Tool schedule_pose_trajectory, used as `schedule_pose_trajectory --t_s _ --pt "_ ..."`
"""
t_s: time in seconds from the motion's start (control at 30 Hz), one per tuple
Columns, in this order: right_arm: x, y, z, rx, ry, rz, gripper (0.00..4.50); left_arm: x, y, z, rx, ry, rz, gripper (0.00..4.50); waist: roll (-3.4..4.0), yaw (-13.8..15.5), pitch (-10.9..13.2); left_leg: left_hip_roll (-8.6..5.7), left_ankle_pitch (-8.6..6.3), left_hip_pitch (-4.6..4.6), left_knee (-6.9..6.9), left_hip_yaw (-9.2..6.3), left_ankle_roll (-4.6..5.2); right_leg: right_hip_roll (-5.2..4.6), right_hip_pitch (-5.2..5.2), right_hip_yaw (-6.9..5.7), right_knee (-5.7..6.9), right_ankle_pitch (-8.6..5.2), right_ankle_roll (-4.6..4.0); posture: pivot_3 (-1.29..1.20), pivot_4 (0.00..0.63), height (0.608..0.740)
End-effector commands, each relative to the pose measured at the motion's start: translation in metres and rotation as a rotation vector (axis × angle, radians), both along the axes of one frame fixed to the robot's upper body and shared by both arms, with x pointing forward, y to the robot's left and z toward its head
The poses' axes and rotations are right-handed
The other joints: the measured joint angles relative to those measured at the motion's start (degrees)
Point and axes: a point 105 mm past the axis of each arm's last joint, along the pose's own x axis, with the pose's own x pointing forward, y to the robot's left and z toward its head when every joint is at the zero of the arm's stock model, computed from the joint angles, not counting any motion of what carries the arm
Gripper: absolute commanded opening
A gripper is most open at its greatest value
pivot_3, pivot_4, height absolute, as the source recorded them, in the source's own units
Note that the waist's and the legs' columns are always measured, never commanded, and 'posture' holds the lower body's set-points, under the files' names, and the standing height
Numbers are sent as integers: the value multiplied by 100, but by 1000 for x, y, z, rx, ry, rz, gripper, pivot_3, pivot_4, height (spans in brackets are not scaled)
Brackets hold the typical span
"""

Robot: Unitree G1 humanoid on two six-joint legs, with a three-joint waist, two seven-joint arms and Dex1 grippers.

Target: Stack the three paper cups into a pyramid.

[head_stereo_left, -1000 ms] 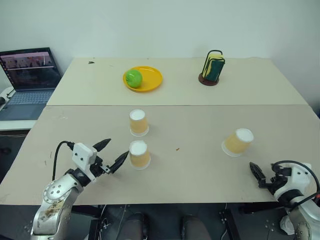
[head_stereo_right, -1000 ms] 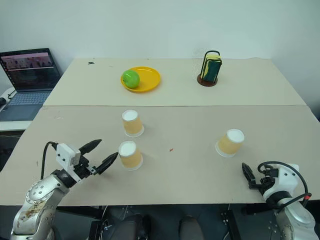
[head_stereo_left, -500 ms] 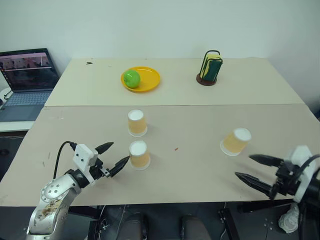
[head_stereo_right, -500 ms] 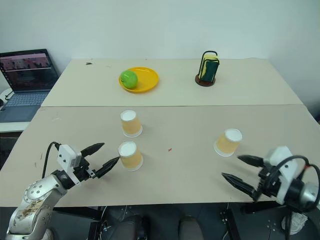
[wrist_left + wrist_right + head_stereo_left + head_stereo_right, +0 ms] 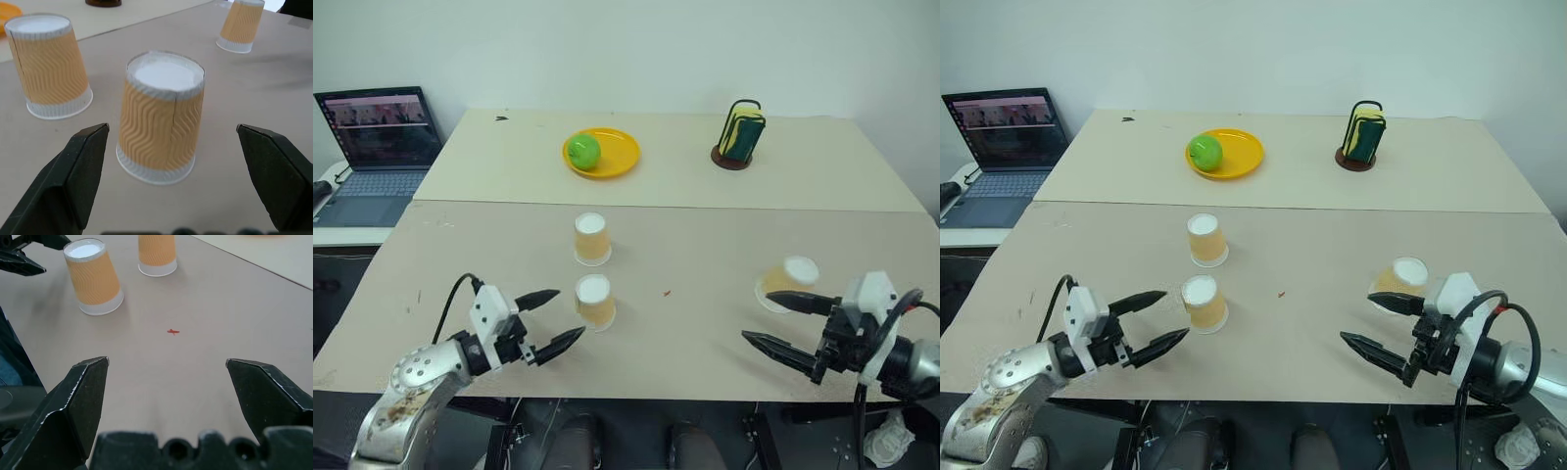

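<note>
Cups upside down, ready for stacking, none lifted yet.
Left gripper (image 5: 554,320), fingers wide, faces the near cup (image 5: 595,301) at its 9 o'clock; right gripper (image 5: 777,321), wide too, holds nothing beside the right cup (image 5: 786,282).

Left forearm (image 5: 406,392): scuffed silver metal shell, small round screws; white boxy wrist block, black looping cable. Left gripper (image 5: 549,319): two black pointed tapered fingers. Right gripper (image 5: 784,325): same black fingers, white block, black cables.

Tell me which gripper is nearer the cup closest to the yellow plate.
Left. The left gripper sits beside the neighbouring cup, just short of that far cup; the right gripper is across the table.
</note>
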Motion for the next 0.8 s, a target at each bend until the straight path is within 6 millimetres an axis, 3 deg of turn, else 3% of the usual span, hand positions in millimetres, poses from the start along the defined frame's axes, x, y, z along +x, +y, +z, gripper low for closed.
schedule_pose_trajectory --t_s 0.03,0.3,0.8 --pt "0 0 9 9 -51 -5 4500 10 -11 6 -12 -41 -3 4464 0 -10 0 0 0 0 1 0 0 3 0 0 1 0 0 0 150 735" --pt "-5 1 16 29 -68 -19 4500 16 -23 -9 37 -1 -36 4464 -1 -24 0 -1 0 1 3 2 0 19 0 1 6 1 3 0 150 735" --pt "-10 3 9 43 -45 -45 4500 25 -24 1 46 -60 -37 4464 -1 -22 -1 0 1 3 9 1 -1 25 2 3 10 3 6 0 150 735"
